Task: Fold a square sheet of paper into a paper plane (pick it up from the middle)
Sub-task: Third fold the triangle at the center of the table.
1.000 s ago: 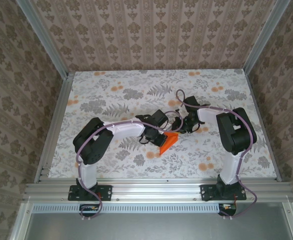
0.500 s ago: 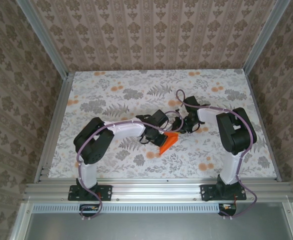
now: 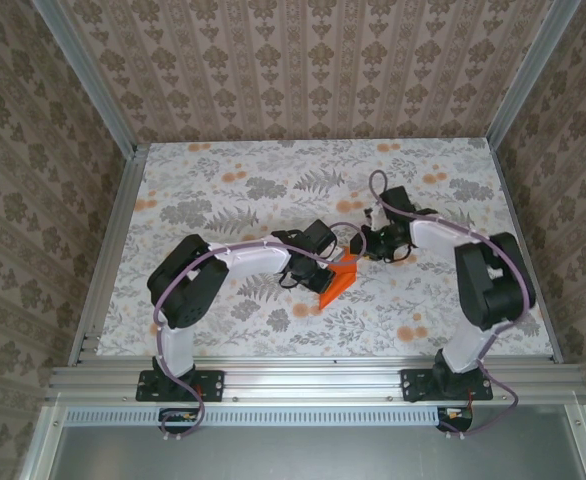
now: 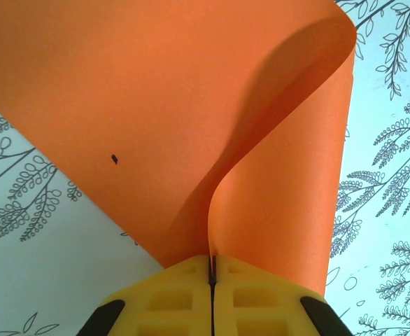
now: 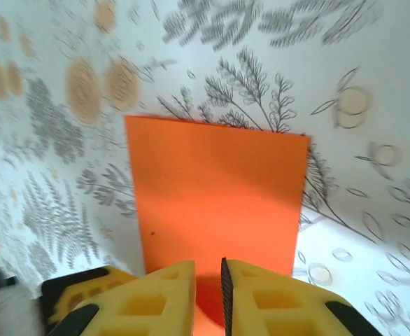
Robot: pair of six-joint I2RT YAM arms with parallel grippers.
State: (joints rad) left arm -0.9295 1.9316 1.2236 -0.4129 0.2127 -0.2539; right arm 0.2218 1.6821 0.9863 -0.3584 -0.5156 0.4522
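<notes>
Pinching the square sheet of paper (image 4: 156,105) tight in the left gripper (image 4: 212,260), closing right down on a doubled-up bit of it at the fingertips. Curling up and away from there in a big loop, bulging out ahead and to the right of the tips, then spreading wide further out. Sitting over the flowery table (image 4: 387,175) on both sides, lol.

Over at the right gripper (image 5: 208,264): standing just a little apart, leaving a thin gap, with orange showing inside that gap. Not really managing to tell whether touching the paper there or just hovering at its near edge. Stretching straight ahead of those tips as a flat orange rectangle, ending on the leaf print further out.

From above: meeting almost nose to nose at the paper mid-table, coming in from opposite sides.
</notes>
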